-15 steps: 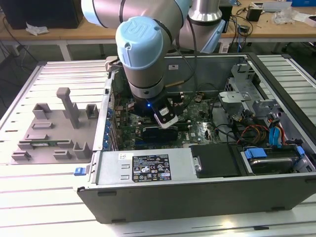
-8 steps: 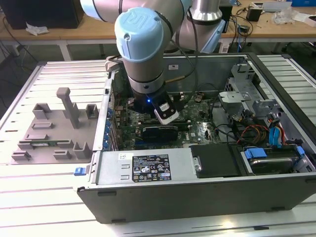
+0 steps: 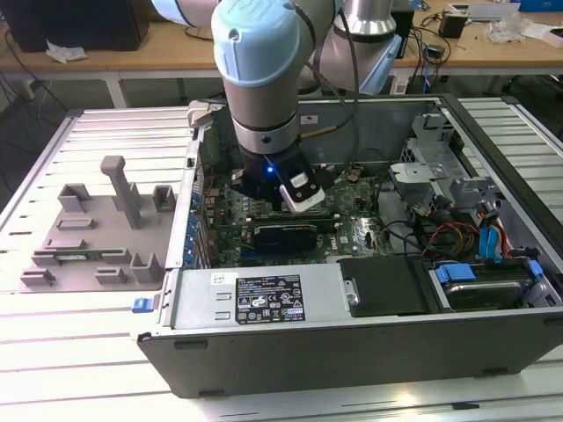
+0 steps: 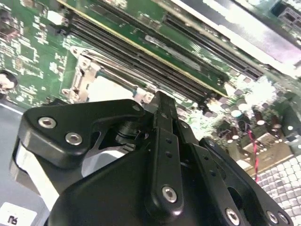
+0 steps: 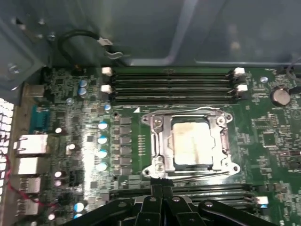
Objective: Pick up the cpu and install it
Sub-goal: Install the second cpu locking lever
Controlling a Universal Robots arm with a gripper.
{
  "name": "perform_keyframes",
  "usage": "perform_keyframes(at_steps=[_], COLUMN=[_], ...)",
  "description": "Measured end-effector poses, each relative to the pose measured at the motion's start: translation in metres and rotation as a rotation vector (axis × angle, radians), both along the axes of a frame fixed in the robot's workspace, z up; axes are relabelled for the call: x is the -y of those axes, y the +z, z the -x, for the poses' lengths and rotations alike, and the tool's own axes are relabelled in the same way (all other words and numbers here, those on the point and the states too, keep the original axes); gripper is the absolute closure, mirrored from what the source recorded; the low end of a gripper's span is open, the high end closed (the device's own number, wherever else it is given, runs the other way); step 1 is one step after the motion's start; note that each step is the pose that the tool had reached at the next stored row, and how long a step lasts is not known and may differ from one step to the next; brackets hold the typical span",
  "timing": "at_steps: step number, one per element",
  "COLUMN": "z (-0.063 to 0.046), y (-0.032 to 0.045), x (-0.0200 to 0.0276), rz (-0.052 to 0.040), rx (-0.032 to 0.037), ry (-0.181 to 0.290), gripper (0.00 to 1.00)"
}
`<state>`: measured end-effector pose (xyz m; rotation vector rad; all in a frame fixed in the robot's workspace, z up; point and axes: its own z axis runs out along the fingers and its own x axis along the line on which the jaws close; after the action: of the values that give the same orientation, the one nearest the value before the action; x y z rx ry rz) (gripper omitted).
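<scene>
Inside an open grey metal computer case (image 3: 264, 308), the black gripper (image 5: 162, 190), jaws clenched and empty, hovers beside the flat silver square cpu (image 5: 194, 143) seated in its socket frame (image 5: 157, 141) (light, stiff, likely fragile; best held by its edges).

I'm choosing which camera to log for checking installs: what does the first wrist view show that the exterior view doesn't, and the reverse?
First wrist view alone: the cpu seated in its socket frame with the bracket down, memory slots above, and the claw close to the frame's edge. Exterior view alone: the gray fixture blocks beside the computer case and the arm reaching in. Both: the green motherboard.
</scene>
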<state>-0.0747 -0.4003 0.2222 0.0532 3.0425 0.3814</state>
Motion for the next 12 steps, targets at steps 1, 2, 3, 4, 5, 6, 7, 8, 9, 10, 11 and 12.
perform_keyframes(at_steps=[1,2,3,4,5,6,7,8,9,10,11,12], z=[-0.003,-0.006,-0.009,-0.013,-0.017,-0.019,-0.022,-0.023,-0.024,-0.026,-0.028,-0.029], y=[0.0000,0.0000,0.0000,0.0000,0.0000,0.0000,-0.0001,-0.0001,-0.0001,-0.0002,-0.0003,-0.0003], x=[-0.0006,-0.0014,-0.0020,-0.0032,-0.0049,-0.0065,-0.0094,-0.0121,-0.0145,-0.0193,-0.0227,-0.0249], rz=[0.0000,0.0000,0.0000,0.0001,0.0000,-0.0001,-0.0001,-0.0001,0.0000,0.0000,0.0001,0.0004], rx=[-0.0001,-0.0001,-0.0001,-0.0001,-0.0001,-0.0001,-0.0001,-0.0001,-0.0001,-0.0001,-0.0001,-0.0001], ry=[-0.002,-0.003,-0.005,-0.006,-0.007,-0.007,-0.008,-0.008,-0.008,-0.008,-0.008,-0.008], gripper=[0.89,0.89,0.89,0.89,0.89,0.89,0.89,0.89,0.89,0.89,0.89,0.89])
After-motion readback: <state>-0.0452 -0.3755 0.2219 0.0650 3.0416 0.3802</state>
